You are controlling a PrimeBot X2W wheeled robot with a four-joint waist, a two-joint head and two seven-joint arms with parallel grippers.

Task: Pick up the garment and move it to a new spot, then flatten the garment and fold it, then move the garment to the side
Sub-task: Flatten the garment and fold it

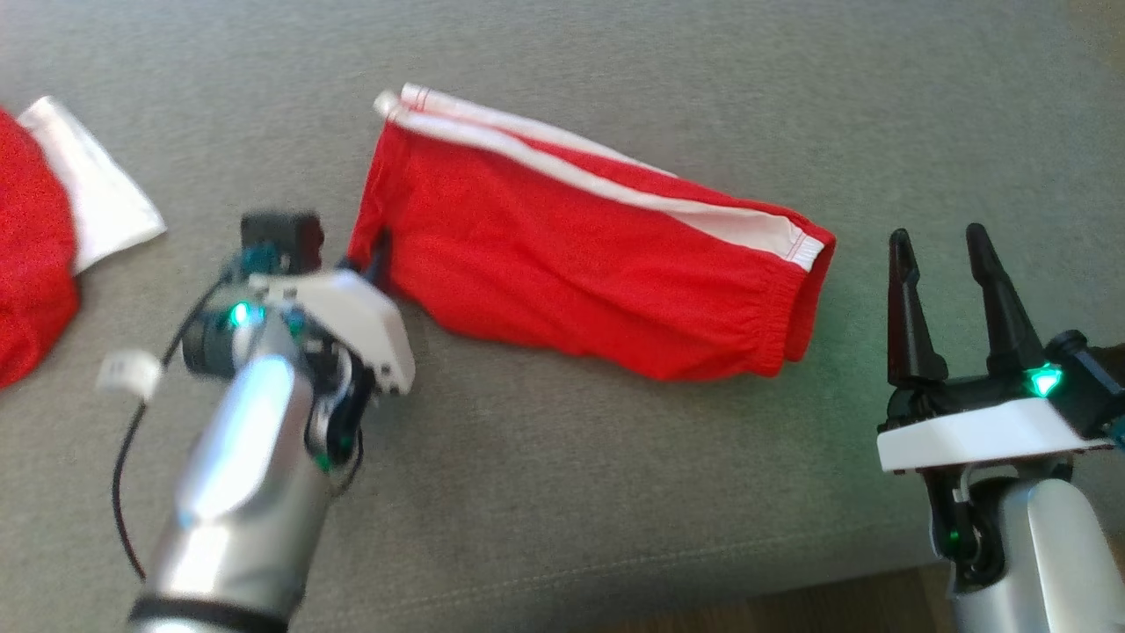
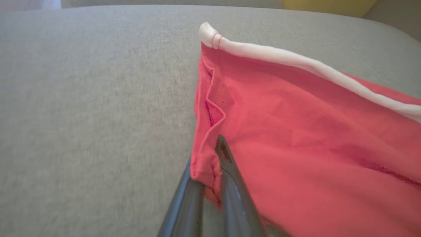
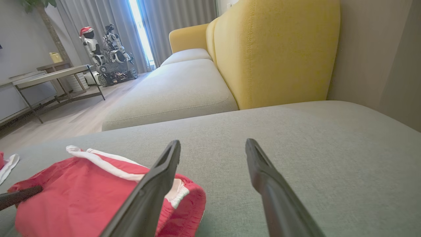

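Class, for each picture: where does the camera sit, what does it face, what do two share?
Head camera: down at red shorts on a grey cushion; left gripper and right gripper show.
Left wrist: along the left gripper, shut on the shorts' edge.
Right wrist: along the open right gripper, toward a yellow backrest.
Shared: the shorts.

Light: soft, even daylight; the window [image 3: 139,26] far beyond the open jaws burned out white.
Shadows: faint, soft-edged under the garment [image 1: 571,255].
Glow: green lamps tinted the cushion [image 1: 844,387] beside the right gripper [image 1: 940,242].
Blur: the left gripper [image 1: 373,255] and its arm were smeared; its fingers [image 2: 230,184] were unfocused toward their base.
Distortion: lines bowed far from the jaws.
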